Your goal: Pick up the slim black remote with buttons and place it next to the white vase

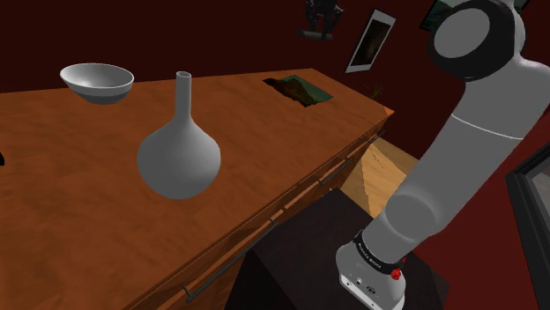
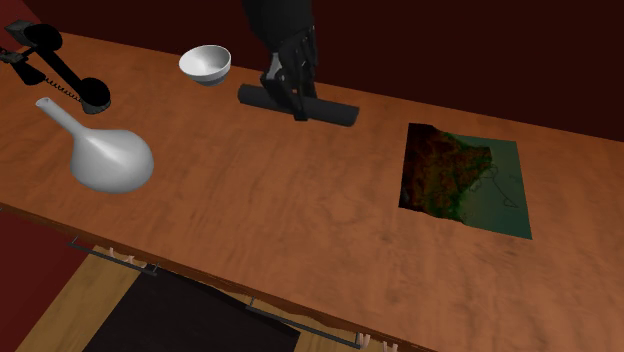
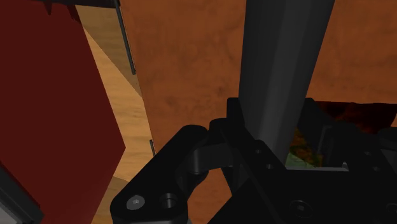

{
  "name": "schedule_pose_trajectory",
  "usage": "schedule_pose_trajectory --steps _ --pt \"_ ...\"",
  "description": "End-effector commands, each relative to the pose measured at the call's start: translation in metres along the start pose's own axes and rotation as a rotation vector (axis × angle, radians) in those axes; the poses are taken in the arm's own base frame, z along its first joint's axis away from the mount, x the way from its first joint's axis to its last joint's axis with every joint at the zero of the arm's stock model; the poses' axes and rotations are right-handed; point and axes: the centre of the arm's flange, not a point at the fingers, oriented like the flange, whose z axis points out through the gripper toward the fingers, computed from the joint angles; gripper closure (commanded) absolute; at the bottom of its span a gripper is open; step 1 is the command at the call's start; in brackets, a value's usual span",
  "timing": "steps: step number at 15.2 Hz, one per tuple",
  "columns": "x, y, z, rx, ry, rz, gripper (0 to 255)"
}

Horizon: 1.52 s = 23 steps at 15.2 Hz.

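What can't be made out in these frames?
1. Buttons on the remote: in the second exterior and wrist views its face reads uniformly black.
2. The gripper: in the shoulder view it is cut off by the top edge.
3. The black object at the second exterior view's upper left: cut off by the left edge, identity unclear.

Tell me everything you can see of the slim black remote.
The remote is a long, slim, plain black bar; no buttons can be made out. It lies level over the brown wood table, well away from the white bowl, apart from the vase. The black pincer grips its middle, a finger on each long side. It is held up in the air, clear of the table.
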Motion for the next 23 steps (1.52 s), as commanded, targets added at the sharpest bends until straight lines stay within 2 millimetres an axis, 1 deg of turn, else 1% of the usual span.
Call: schedule_pose_trajectory --steps 1,23 --pt "-0.027 0.007 -0.007 0.0 0.001 0.001 255" --pt "-0.3 0.085 -0.067 0.0 0.001 0.001 255"
